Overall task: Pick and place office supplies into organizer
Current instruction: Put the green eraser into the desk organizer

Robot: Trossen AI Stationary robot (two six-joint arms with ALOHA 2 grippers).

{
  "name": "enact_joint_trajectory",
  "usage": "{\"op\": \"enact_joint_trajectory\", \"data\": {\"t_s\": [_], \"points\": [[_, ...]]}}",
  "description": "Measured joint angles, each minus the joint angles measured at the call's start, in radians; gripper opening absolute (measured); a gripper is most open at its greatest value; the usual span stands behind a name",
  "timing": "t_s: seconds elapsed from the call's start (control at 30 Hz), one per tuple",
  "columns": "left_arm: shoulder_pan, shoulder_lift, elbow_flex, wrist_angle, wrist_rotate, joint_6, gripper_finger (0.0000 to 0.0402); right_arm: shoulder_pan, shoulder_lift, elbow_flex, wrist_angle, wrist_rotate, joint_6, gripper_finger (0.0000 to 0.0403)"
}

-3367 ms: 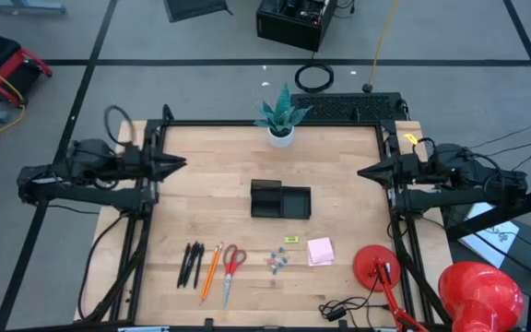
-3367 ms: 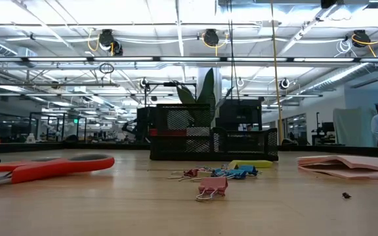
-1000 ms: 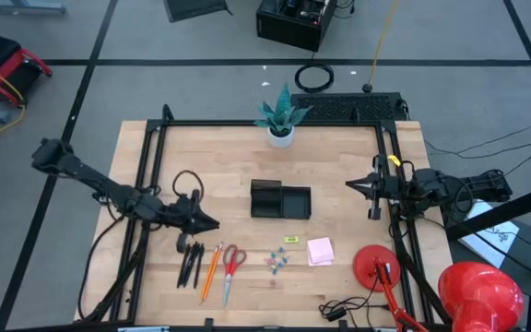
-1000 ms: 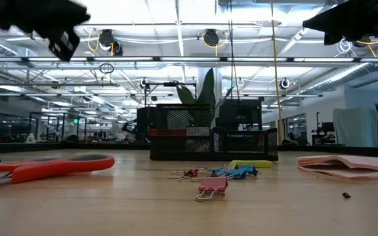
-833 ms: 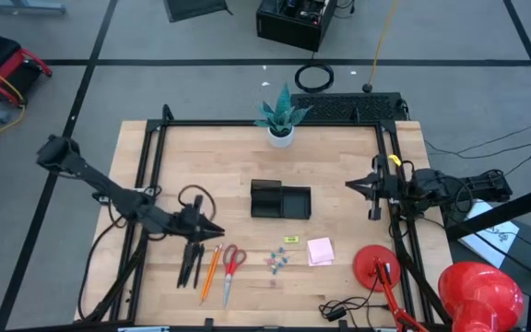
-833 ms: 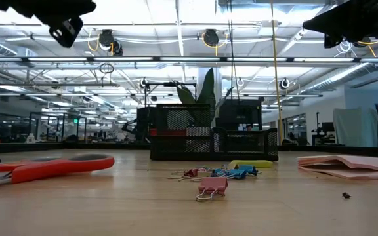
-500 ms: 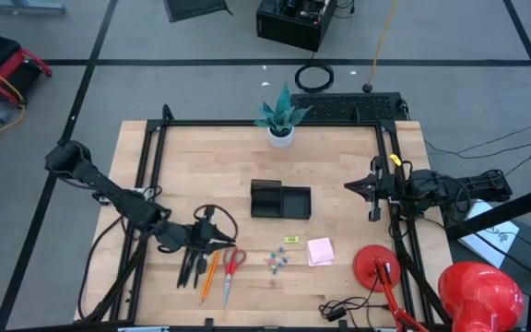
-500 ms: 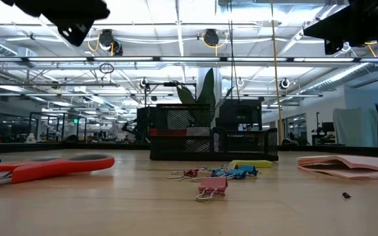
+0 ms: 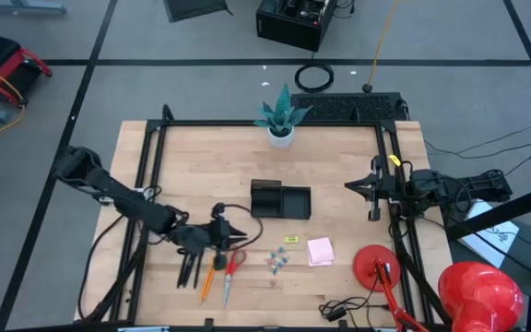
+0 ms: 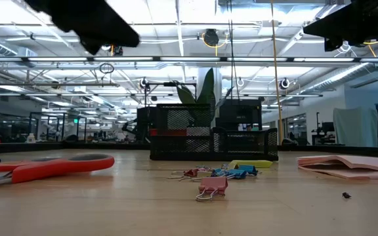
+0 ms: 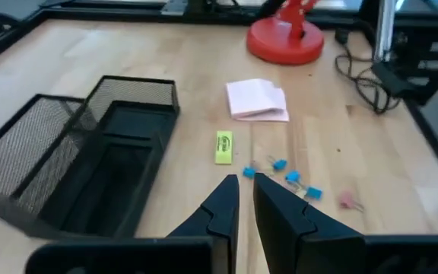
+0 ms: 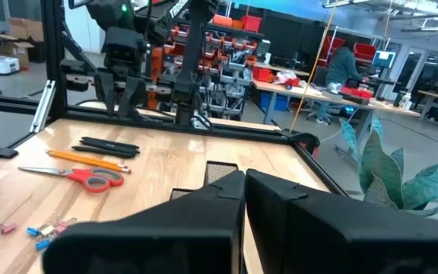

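Note:
Near the table's near edge lie black pens, an orange pencil, red-handled scissors, small clips, a yellow piece and a pink sticky pad. The black mesh organizer stands at mid-table. My left gripper hovers above the table just beyond the scissors' handles, fingers slightly open, touching nothing. In the left wrist view the organizer, yellow piece, pad and clips lie ahead of it. My right gripper waits, shut, raised by the right rail.
A potted plant stands at the far edge. A red lamp base with its round head and a cable occupy the near right corner. Black frame rails run along both sides. Bare wood lies between organizer and plant.
My left arm has swung toward the table's right and well toward the near edge, passing over the pens to a spot above the scissors' handles. The right gripper has come down somewhat; all supplies have stayed put.

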State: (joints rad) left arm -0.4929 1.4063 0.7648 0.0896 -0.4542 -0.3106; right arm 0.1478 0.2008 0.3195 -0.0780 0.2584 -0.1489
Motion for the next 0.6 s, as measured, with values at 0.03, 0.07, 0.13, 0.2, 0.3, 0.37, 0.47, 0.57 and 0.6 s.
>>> {"op": "enact_joint_trajectory", "data": {"t_s": [0.03,0.07,0.13,0.2,0.3,0.37,0.47,0.57,0.6], "points": [[0.011,0.022,0.025,0.001,0.027,0.025,0.0047,0.000,0.001,0.000,-0.001,0.000,-0.001,0.0009],[0.023,0.045,0.053,0.002,0.055,0.053,0.0047,0.000,0.001,0.000,-0.002,0.000,-0.001,0.0009],[0.045,0.087,0.111,-0.006,0.104,0.112,0.0049,0.000,0.003,0.000,0.000,0.000,-0.001,0.0009],[0.070,0.132,0.176,-0.035,0.127,0.162,0.0058,0.000,0.005,0.000,-0.001,0.001,-0.001,0.0009],[0.112,0.202,0.270,-0.088,0.133,0.201,0.0091,0.000,0.005,0.000,-0.001,0.001,-0.002,0.0009],[0.141,0.251,0.329,-0.125,0.151,0.226,0.0123,0.000,0.005,0.000,-0.001,0.001,-0.002,0.0009],[0.193,0.325,0.405,-0.157,0.225,0.230,0.0177,0.000,0.005,0.000,-0.001,0.002,-0.014,0.0009],[0.245,0.401,0.467,-0.166,0.348,0.206,0.0229,0.000,0.005,0.000,-0.001,0.000,-0.014,0.0009],[0.260,0.427,0.486,-0.166,0.369,0.183,0.0243,0.000,0.005,0.000,-0.001,-0.002,-0.014,0.0009]]}}
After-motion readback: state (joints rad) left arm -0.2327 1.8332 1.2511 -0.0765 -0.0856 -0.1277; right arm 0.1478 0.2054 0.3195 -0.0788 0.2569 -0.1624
